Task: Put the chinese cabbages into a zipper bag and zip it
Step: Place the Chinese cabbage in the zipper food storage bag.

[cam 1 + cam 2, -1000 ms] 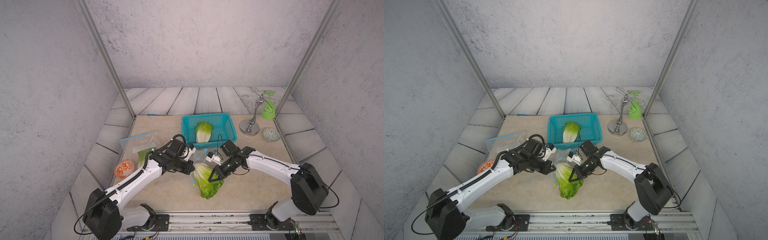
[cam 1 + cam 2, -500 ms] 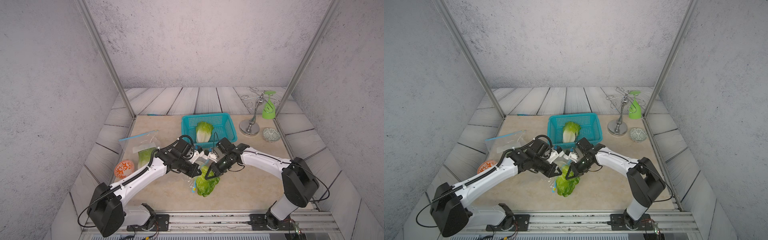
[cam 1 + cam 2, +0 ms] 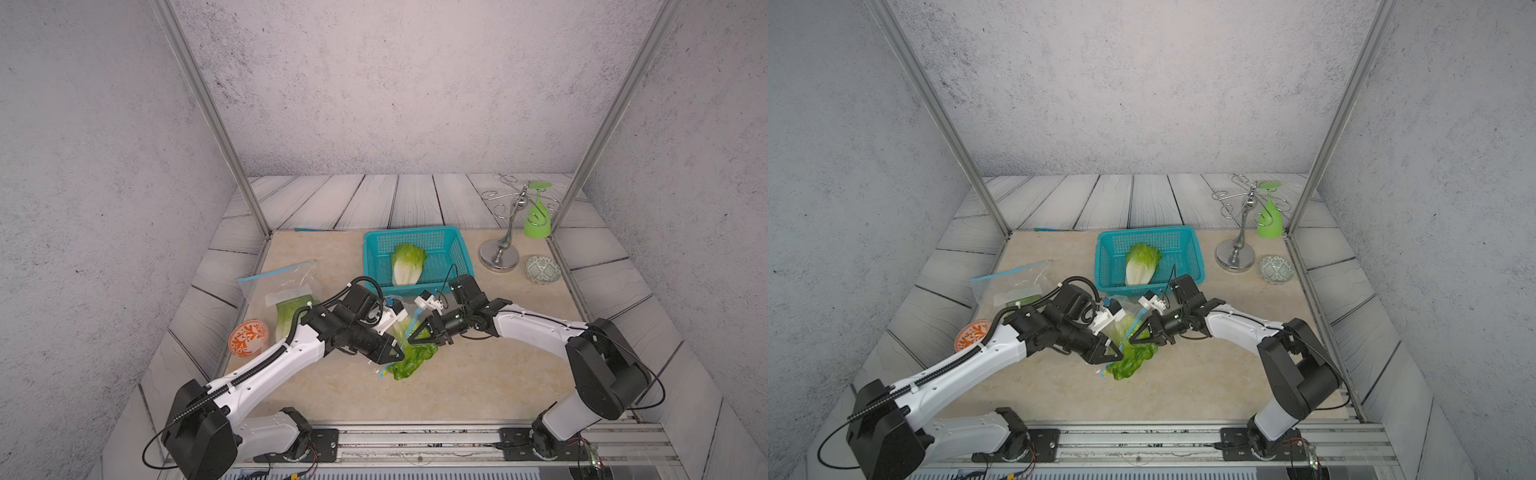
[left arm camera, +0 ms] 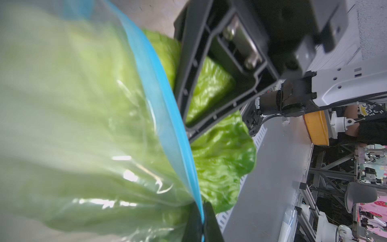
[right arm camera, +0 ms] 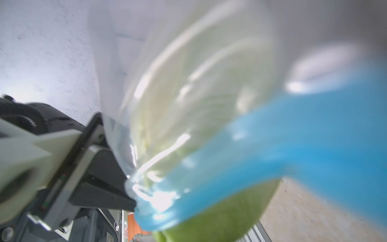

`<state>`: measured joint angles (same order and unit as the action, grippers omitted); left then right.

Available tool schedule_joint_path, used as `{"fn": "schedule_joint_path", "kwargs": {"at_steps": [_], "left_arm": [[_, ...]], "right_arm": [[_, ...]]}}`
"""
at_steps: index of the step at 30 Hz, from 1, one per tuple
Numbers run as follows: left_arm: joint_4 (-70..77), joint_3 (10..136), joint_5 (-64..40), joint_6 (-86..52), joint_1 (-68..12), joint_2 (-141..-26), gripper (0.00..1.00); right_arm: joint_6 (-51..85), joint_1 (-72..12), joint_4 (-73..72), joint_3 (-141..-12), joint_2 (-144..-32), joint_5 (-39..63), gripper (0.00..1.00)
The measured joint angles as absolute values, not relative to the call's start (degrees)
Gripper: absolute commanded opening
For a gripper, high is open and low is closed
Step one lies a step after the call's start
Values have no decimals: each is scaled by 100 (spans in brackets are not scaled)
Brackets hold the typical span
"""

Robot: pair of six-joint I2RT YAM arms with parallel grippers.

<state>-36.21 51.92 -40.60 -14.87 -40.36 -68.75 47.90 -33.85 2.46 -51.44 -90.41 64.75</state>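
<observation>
White arms (image 3: 270, 370), black joints (image 3: 602, 374), cables (image 3: 365, 286).

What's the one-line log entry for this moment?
left gripper: shut on zipper bag | right gripper: shut on zipper bag | cabbage: leaves outside bag mouth

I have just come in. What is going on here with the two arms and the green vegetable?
Two robot arms are bagging chinese cabbages. The left gripper and the right gripper each have their jaws shut on the blue rim of a zipper bag between them. The half-bagged cabbage has its leafy end sticking out. Another cabbage waits in the teal basket, and a third cabbage lies in a second bag.
</observation>
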Motion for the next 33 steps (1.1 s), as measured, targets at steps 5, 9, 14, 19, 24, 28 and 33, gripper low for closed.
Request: {"fn": "schedule_joint_path", "kwargs": {"at_steps": [5, 9, 14, 19, 24, 28, 33], "left_arm": [[-3376, 5159, -4056, -1756, -4036, -6661, 0], [-3199, 5295, -4025, -1994, -4036, -6643, 0], [-2912, 5586, -3970, -2329, -4036, -6698, 0], [-2764, 5999, -3835, -2482, -4023, -6910, 0], [-3140, 6386, -3533, -2180, -3972, -7022, 4], [-3470, 6549, -3476, -1883, -3946, -7057, 22], [-3743, 6726, -3564, -1732, -3557, -7002, 38]], "right_arm": [[5315, -3319, 110, -5262, -8799, 6250, 0], [5725, -3293, 19, -5354, -8613, 5896, 0], [6407, -3293, -123, -5433, -8399, 5253, 0], [6963, -3291, -338, -5655, -8364, 4910, 0], [6571, -3280, 690, -6252, -8355, 4515, 0], [6543, -3271, 1098, -6263, -8313, 4372, 0], [6770, -3175, 1264, -6152, -8315, 4165, 0]]}}
